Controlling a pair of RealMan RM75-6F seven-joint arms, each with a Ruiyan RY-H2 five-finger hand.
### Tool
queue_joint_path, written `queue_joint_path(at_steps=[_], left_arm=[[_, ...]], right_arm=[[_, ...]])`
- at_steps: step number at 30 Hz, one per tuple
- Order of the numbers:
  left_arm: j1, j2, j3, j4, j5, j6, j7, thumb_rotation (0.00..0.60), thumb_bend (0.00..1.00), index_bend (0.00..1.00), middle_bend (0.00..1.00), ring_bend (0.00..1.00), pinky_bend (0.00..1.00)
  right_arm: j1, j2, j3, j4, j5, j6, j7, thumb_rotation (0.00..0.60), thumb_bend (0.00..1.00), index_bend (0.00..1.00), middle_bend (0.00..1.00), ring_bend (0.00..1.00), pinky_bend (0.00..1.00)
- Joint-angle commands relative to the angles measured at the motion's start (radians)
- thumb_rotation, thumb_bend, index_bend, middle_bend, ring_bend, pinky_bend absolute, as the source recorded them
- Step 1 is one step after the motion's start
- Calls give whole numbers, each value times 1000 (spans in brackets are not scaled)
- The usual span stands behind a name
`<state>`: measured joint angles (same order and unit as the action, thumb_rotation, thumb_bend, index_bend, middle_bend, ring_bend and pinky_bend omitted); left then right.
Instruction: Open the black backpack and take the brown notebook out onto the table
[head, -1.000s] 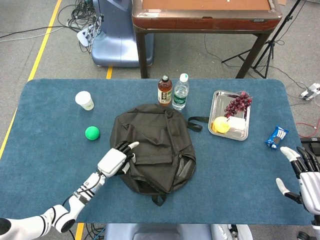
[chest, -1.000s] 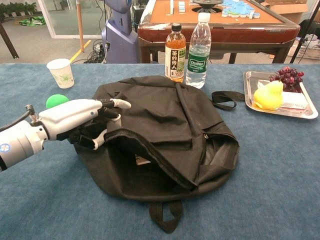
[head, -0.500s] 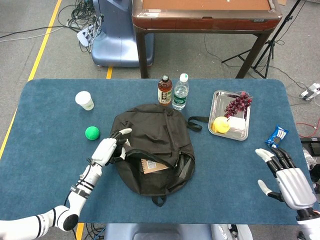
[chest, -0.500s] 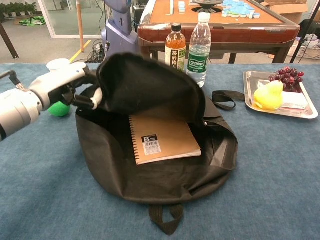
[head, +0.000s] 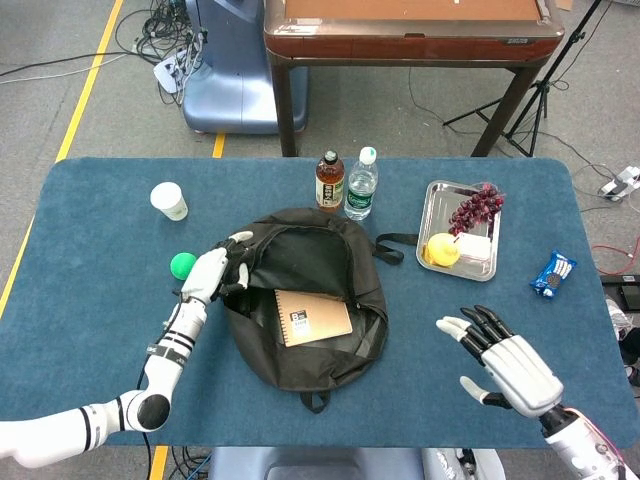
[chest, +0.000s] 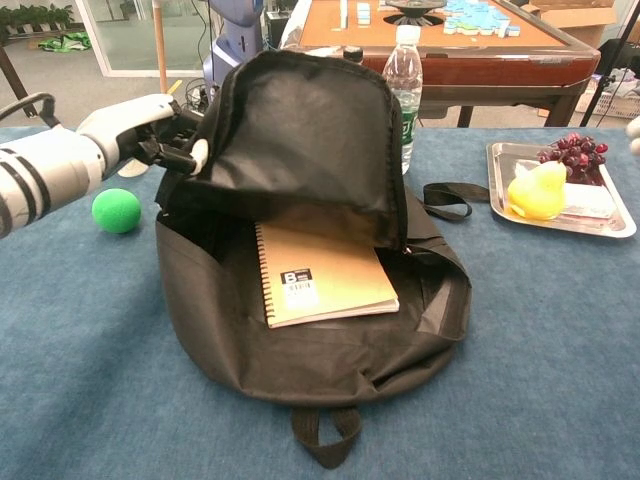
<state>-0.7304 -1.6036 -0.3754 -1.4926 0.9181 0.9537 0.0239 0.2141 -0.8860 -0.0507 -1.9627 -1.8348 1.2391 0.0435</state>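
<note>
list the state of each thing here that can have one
black backpack: open, flap lifted
flap: held up by the left hand
brown notebook: closed, lying inside the backpack
left hand: grips the flap edge
right hand: fingers spread, holds nothing, above the table
water bottle: upright, capped
tea bottle: upright, capped
paper cup: upright
metal tray: holds grapes and a yellow fruit
snack packet: lying flat on the table

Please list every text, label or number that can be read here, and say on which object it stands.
"B": black-and-white sticker on the brown spiral notebook; the print and barcode below are too small to read.
Clear plastic water bottle: green label mostly hidden, unreadable.
Brown tea bottle, white paper cup, blue snack packet: print too small.
</note>
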Motion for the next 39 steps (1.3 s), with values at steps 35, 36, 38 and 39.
queue_joint_path(at_steps=[35, 36, 38, 39], left_arm=[[-83, 16, -61, 35, -283, 20, 127, 600, 628, 498, 142, 139, 96], [-85, 15, -60, 36, -286, 19, 130, 600, 629, 498, 142, 139, 96], [-90, 13, -58, 38, -295, 19, 137, 600, 628, 497, 142, 140, 96], [-91, 12, -59, 39, -299, 19, 138, 600, 628, 497, 142, 140, 96]], right_arm=[[478, -480, 183, 129, 516, -530, -409, 600, 336, 132, 160, 11, 28], [485, -497, 182, 143, 528, -531, -415, 600, 336, 132, 160, 11, 28], [501, -532, 182, 175, 552, -531, -423, 600, 336, 132, 160, 11, 28], [507, -546, 182, 188, 561, -531, -424, 600, 336, 132, 160, 11, 28]])
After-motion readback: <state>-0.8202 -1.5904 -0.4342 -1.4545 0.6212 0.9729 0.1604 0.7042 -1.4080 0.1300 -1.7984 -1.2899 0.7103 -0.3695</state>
